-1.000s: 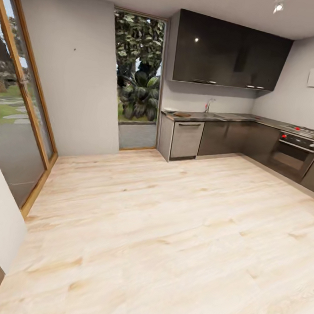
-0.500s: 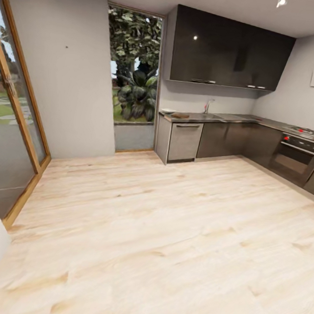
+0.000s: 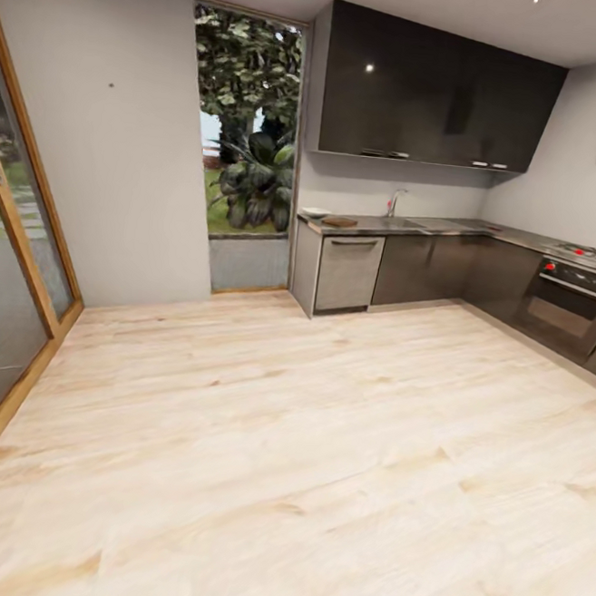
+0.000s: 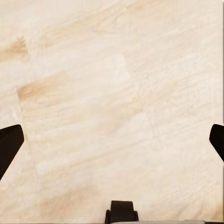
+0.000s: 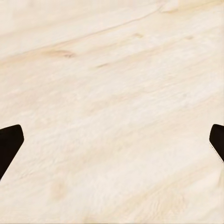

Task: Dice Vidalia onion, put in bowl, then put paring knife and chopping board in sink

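No text, label, brand, number or sign can be read anywhere; the glossy dark wall cabinets [image 3: 428,87], the black built-in oven with red knobs [image 3: 571,302] and the pale wooden plank floor [image 3: 302,444] bear none.

Left gripper [image 4: 112,140]: two black fingers [image 4: 9,144], blunt pointed tips, matte; small black rounded block with a grey strip beneath at its base. Right gripper [image 5: 112,142]: same black fingers [image 5: 9,144], plain, unmarked.

Wide bare floor [image 3: 320,446] lies open; the far countertop [image 3: 405,224] looks nearly clear.
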Available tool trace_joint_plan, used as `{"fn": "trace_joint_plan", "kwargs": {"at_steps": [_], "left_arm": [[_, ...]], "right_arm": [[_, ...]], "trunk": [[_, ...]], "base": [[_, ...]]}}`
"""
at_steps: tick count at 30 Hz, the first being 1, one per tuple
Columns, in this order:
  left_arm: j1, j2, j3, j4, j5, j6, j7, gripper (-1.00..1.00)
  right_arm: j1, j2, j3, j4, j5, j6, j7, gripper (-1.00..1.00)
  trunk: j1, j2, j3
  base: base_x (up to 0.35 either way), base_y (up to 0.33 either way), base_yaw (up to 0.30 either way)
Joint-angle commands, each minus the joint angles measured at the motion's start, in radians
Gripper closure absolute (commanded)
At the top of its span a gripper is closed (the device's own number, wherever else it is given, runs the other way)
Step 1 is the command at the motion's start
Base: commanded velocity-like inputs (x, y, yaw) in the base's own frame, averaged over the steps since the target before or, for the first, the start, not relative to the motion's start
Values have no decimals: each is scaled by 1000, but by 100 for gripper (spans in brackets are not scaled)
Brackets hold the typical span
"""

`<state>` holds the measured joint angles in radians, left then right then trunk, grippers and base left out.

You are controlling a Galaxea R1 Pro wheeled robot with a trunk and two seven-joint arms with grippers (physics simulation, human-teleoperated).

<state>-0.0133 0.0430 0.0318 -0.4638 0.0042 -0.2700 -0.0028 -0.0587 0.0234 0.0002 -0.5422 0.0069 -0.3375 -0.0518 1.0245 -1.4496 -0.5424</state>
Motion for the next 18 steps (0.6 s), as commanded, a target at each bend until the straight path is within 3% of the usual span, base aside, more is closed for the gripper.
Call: {"fn": "trace_joint_plan", "kwargs": {"at_steps": [1, 18], "left_arm": [[-1, -1, 1, 1, 0, -3, 0, -100], [-1, -1, 2, -1, 0, -3, 0, -100]], "right_arm": [[-1, 1, 0, 1, 1, -3, -3, -100], [-1, 1, 0, 1, 0, -3, -3, -100]], "trunk": [[1, 0, -1], [1, 0, -1]], "base": [[324, -100, 0], [324, -100, 0]]}}
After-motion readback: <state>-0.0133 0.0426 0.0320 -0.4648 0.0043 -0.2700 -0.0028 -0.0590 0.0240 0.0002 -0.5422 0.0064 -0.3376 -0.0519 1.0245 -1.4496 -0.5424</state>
